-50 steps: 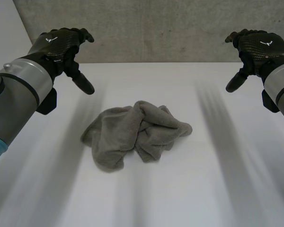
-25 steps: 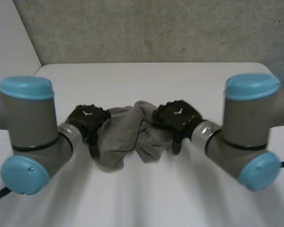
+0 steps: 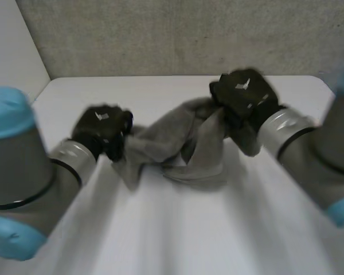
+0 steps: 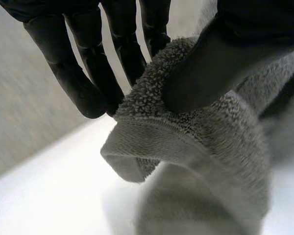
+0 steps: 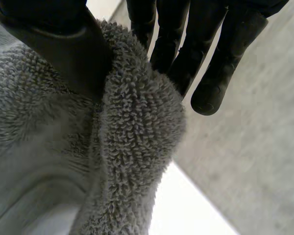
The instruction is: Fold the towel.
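Towel point(image 3: 180, 143) pinched, left robot hand point(image 3: 100, 129) lower, right robot hand point(image 3: 241, 94) higher

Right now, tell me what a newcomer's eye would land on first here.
The crumpled grey towel at the middle of the white table, stretched between two black hands. The left hand pinches one end and the right hand the other, each with its thumb clamped on the terry.

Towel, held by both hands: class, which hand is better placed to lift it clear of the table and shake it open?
Probably the right hand: it pinches the towel higher up, with cloth hanging below it. The left hand pinches its part lower down.
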You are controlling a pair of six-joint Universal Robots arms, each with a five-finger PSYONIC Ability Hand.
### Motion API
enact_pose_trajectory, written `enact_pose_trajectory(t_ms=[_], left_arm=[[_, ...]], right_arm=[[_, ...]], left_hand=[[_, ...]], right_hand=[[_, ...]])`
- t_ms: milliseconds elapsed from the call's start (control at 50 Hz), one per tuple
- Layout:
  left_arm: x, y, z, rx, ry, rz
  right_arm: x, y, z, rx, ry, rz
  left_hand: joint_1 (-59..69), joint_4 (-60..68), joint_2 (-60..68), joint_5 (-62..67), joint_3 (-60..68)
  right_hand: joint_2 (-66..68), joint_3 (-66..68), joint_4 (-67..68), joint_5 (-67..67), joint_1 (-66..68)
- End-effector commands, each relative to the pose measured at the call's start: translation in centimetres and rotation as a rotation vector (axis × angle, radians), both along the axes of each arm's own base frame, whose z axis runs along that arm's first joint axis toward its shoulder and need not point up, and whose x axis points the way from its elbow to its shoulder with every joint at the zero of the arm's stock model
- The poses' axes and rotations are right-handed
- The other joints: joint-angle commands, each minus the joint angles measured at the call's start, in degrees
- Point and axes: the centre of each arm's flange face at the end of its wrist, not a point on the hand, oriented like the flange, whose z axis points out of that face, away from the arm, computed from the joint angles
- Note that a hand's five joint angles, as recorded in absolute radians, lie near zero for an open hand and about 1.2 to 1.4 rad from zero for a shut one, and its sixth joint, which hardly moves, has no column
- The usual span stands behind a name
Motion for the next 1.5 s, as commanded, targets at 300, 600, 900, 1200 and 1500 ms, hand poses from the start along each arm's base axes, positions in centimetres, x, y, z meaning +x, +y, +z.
enact_pose_trajectory(t_ms=[300, 600, 900, 1200, 1500], left_arm=[[2.8, -0.2, 2.1, 0.039, 0.066, 0.044], [-0.9, -9.4, -3.6, 0.054, 0.045, 0.069], [-0.1, -8.9, -1.1, 0.018, 0.052, 0.117], [4.3, 0.5, -4.1, 0.099, -0.135, 0.046], [3.0, 4.9, -8.6, 0.178, -0.202, -0.128]], right_arm=[[-4.5, -3.7, 1.0, 0.275, 0.059, 0.107], [-3.4, -13.8, -7.4, 0.027, 0.285, -0.072], [-4.3, -6.7, -0.8, -0.175, 0.220, -0.164], [-6.0, 4.4, -6.8, 0.195, 0.334, 0.086], [-5.5, 7.7, -11.2, 0.305, 0.415, 0.267]], left_hand=[[0.80, -6.51, -4.60, -13.61, -8.15], [0.80, -6.51, -4.60, -13.61, -8.15], [-68.31, -75.62, -73.71, -82.72, -77.27], [-63.44, -70.75, -68.84, -77.85, -72.40], [-63.10, -70.40, -68.50, -77.51, -72.05]], right_hand=[[7.49, 5.78, 3.87, 5.56, 6.72], [-38.03, -39.75, -41.65, -39.97, -38.81], [-62.51, -64.22, -66.13, -64.44, -63.28], [-62.51, -64.22, -66.13, -64.44, -63.28], [-59.56, -61.28, -63.19, -61.50, -60.34]])
